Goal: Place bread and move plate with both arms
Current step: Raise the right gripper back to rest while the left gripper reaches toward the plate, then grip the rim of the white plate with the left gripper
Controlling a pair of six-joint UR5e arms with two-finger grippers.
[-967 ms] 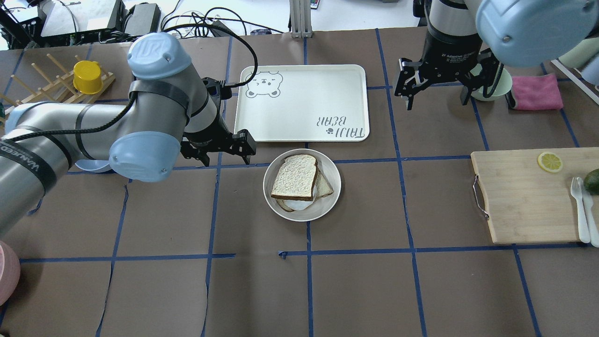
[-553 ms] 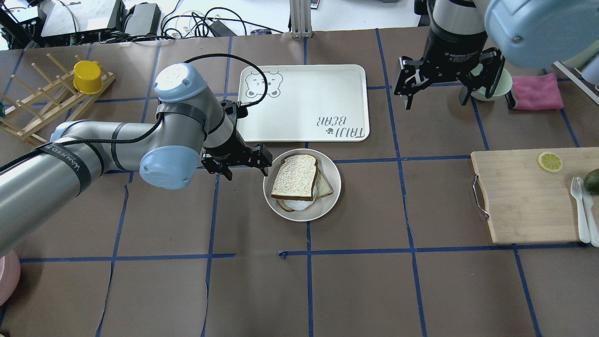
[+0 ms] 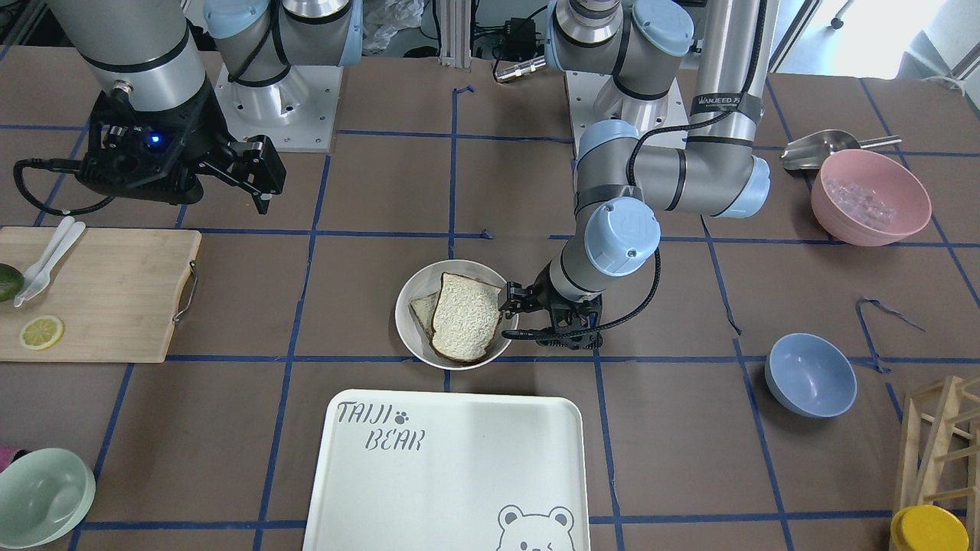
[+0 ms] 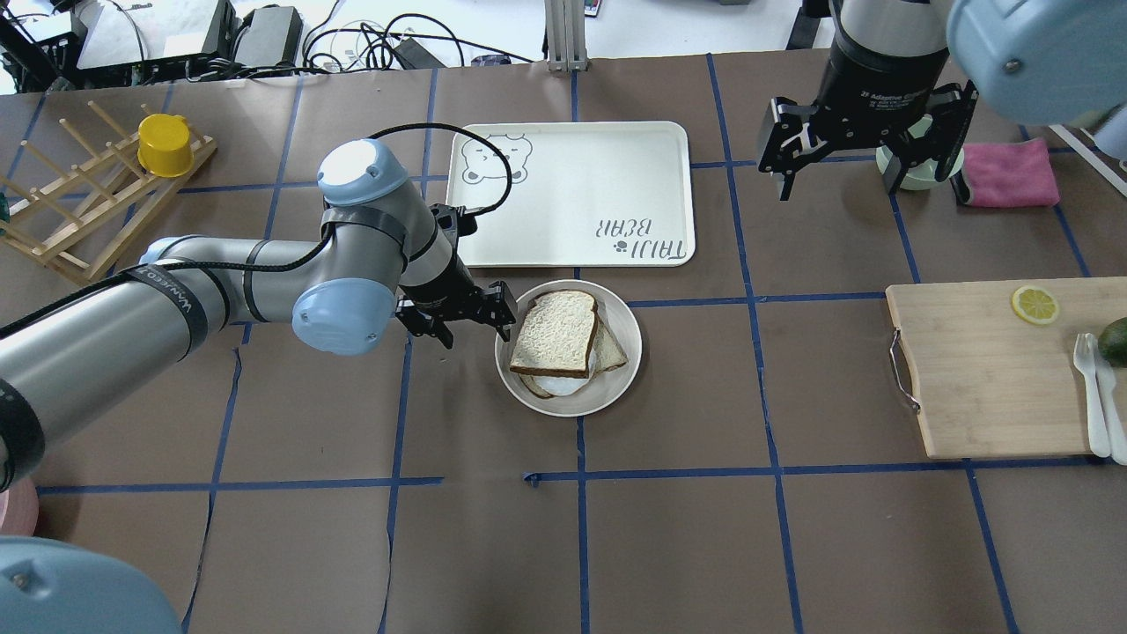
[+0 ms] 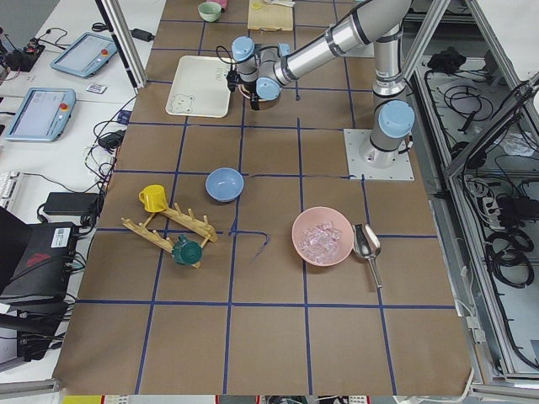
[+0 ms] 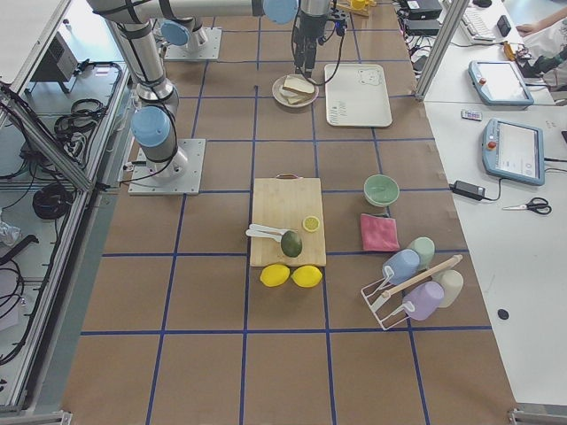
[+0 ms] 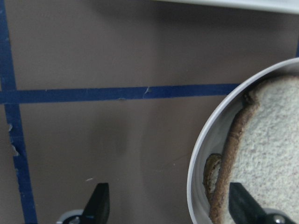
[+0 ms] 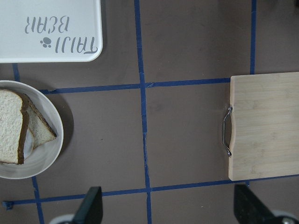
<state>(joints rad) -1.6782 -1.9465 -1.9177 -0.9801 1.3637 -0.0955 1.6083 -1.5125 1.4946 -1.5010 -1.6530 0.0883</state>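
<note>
At table centre, near side: the plate (image 4: 609, 389) sits on the brown paper. The bread (image 4: 556, 333) lies flat on it, stacked over a second slice (image 4: 612, 350) with something white showing beneath.

Handling, our judgement: the plate is stiff, light and probably slick. The raised rim is the only hold a two-finger gripper can get. The bread is soft and loose on the stack, so any tilt could slide it; we leave it alone and carry the plate level.

Just beside the plate: the left gripper (image 4: 468, 320) is low, its jaws spread and empty. The wrist view shows one finger (image 7: 242, 201) inside the rim over the bread's crust, the other outside. That inner finger risks denting the crust on closing.

Beyond: the tray (image 4: 572, 176) stands close behind the plate, apart from it.

Farthest: the right gripper (image 4: 841, 174) hangs high, its jaws wide and empty, well apart from the plate. We judge the opposite rim to be its hold.
</note>
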